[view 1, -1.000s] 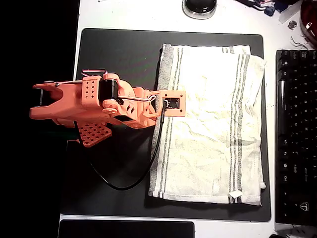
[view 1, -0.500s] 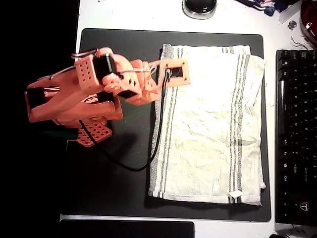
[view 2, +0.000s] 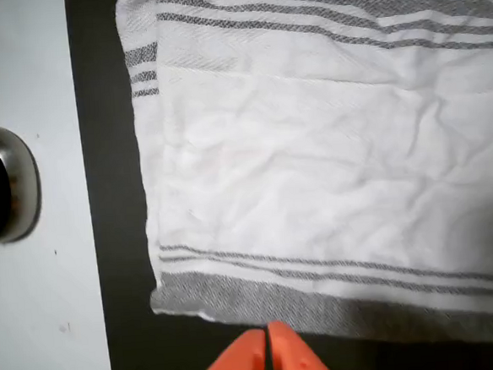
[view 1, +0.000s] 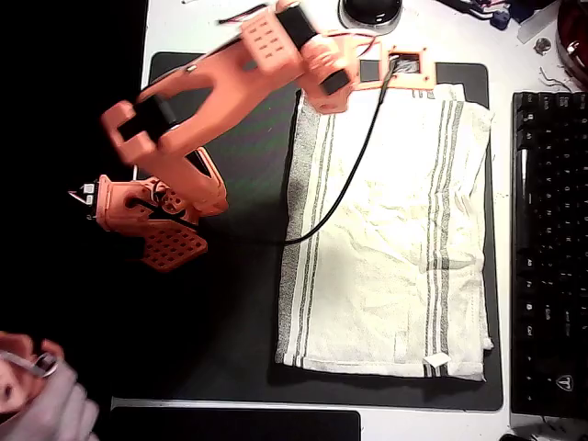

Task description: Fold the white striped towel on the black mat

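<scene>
Risk first: pinching the large matte black mat point(view 2: 117, 202) along with, or instead of, the cloth, since the orange two-finger tool point(view 2: 268, 346) sits over bare mat just outside the grey-banded hem in the wrist view. Could also skid the hem inward and bunch it rather than lift it, because the cloth lies flat with no raised fold to bite on. Grabbing one layer too near the corner likely to drag the whole piece crooked. Loose black cable point(view 1: 349, 170) draped across the cloth in the overhead view; could snag or pull wrinkles during a sweep.

Tool tips pressed together, nothing between them, so needing to open before any grab.

Cream-white wrinkled towel with groups of thin grey stripes point(view 1: 390, 230) spread flat and unfolded on the right half of the mat, reaching close to the mat's far, right and near edges, small white tag near the near right corner. Tool end point(view 1: 406, 69) near the towel's far edge, by the mat's far edge, just short of the round dark object point(view 1: 370, 14) on the white bench point(view 1: 230, 28).
</scene>
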### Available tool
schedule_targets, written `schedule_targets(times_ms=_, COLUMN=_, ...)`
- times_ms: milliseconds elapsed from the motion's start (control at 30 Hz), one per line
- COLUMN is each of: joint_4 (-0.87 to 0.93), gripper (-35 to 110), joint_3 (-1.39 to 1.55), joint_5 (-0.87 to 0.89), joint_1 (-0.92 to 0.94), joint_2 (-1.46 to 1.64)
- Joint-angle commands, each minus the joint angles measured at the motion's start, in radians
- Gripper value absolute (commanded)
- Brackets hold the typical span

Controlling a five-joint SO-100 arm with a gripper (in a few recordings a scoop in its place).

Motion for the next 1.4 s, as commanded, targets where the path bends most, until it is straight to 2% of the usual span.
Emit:
schedule_targets(times_ms=0, joint_4=-0.020, gripper=3, joint_3=-0.123, joint_5=0.003, joint_1=-0.038, joint_2=-0.143)
schedule_targets(times_ms=533, joint_4=-0.055, gripper=14, joint_3=-0.505, joint_5=0.034, joint_1=-0.094, joint_2=-0.646)
schedule_targets(times_ms=1067, joint_4=-0.071, gripper=15, joint_3=-0.676, joint_5=0.023, joint_1=-0.107, joint_2=-0.877)
schedule_targets(times_ms=1367, joint_4=-0.077, gripper=12, joint_3=-0.624, joint_5=0.031, joint_1=-0.101, joint_2=-0.913)
